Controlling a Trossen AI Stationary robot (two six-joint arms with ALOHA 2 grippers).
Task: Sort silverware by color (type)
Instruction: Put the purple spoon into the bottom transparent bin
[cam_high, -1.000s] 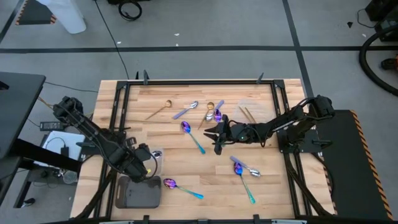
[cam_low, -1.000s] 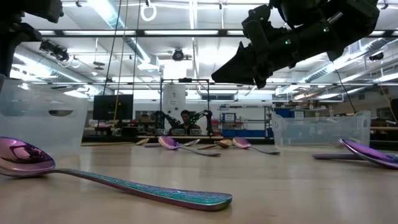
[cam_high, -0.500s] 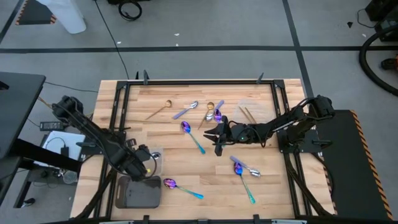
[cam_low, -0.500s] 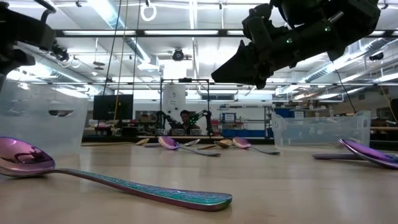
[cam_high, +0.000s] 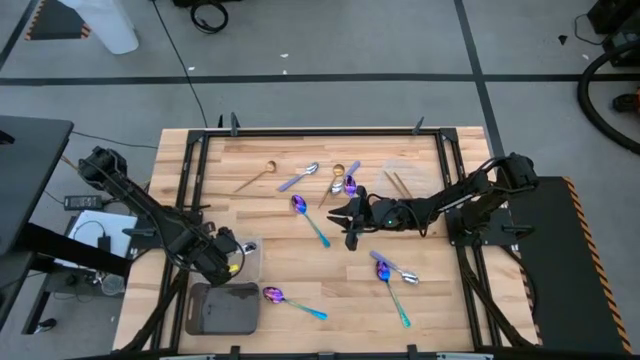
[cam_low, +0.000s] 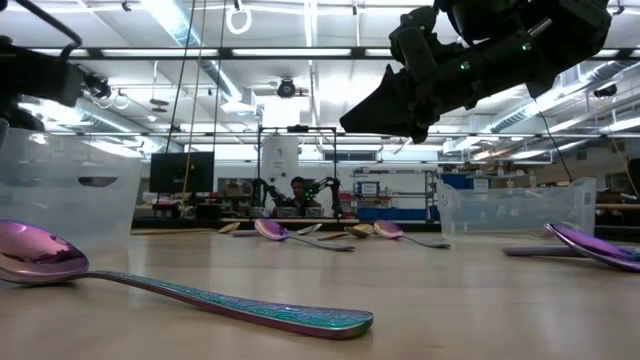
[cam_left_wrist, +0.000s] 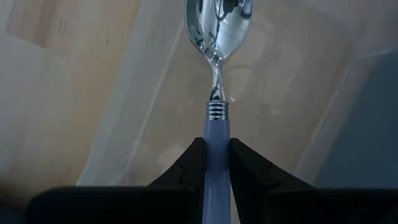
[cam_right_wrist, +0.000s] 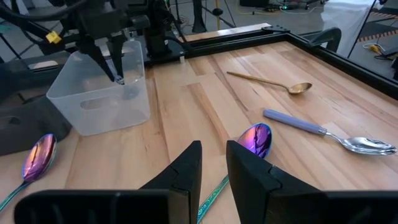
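your left gripper (cam_left_wrist: 216, 163) is clamped on the lavender handle of a silver spoon (cam_left_wrist: 217, 37), bowl pointing sideways in the clear plastic tray (cam_right_wrist: 99, 93) that stands near the table's (cam_high: 440, 300) front-left corner, just behind the dark grey tray (cam_high: 220, 310). from the right wrist view you can see the spoon held roughly level inside the tray's open top.

your right gripper (cam_high: 350, 222) hovers over the middle of the table with its fingers (cam_right_wrist: 186, 171) parted and nothing between them.

the rest of the silverware lies loose on the wood. an iridescent spoon with a teal handle (cam_high: 293, 301) lies near the front edge, just beside the grey tray. another iridescent spoon (cam_high: 309, 219) lies at mid-table, just left of the right gripper. a gold spoon (cam_high: 256, 177) and a lavender-handled silver spoon (cam_high: 298, 177) lie toward the back edge, with more pieces bunched just behind the right gripper (cam_high: 342, 180). two more spoons (cam_high: 394, 277) lie crossed toward the front right.
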